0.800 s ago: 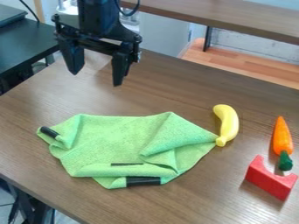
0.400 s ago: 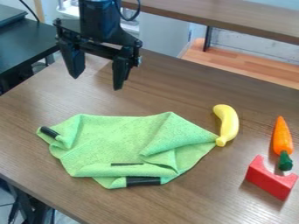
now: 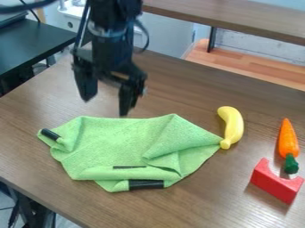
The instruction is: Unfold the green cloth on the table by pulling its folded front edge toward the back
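The cloth (image 3: 122,142) is green, the banana (image 3: 232,124) yellow, the notched block (image 3: 275,181) red.

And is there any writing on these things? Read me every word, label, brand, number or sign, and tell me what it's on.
There is none that I can read.
Green cloth: black strips, no legible text.
Yellow banana, orange carrot, red block: no lettering visible.
Black gripper: no marking can be made out.

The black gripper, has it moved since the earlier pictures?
Yes. The black gripper has come lower in the camera view, its jaws now nearer the upper edge of the green cloth, which lies where it did.
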Action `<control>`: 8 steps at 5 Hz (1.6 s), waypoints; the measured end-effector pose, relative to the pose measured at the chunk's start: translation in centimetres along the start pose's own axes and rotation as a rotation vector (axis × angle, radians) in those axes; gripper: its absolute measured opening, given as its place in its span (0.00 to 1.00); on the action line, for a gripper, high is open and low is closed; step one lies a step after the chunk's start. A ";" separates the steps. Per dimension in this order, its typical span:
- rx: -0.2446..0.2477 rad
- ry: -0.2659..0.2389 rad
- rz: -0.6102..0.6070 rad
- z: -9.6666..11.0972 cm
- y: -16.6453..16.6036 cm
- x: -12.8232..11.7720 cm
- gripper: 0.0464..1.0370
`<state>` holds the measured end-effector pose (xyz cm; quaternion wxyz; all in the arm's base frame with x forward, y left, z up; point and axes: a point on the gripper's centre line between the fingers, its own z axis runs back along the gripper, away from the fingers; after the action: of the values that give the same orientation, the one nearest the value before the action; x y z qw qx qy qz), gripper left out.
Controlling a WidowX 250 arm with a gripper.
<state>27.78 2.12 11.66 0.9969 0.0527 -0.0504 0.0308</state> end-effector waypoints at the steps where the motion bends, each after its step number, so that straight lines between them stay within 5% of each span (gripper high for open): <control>1: -0.054 0.021 -0.136 -1.7 0.0 -0.5 0.96; 4: -0.256 0.006 -0.483 -5.3 0.2 -1.5 0.96; 6: -0.275 -0.055 -0.646 -6.5 -0.4 -2.2 0.96; 8: -0.293 -0.172 -0.784 -7.5 -1.6 -2.9 0.96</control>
<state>25.74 1.14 3.75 0.9222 -0.0720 -0.1136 -0.3626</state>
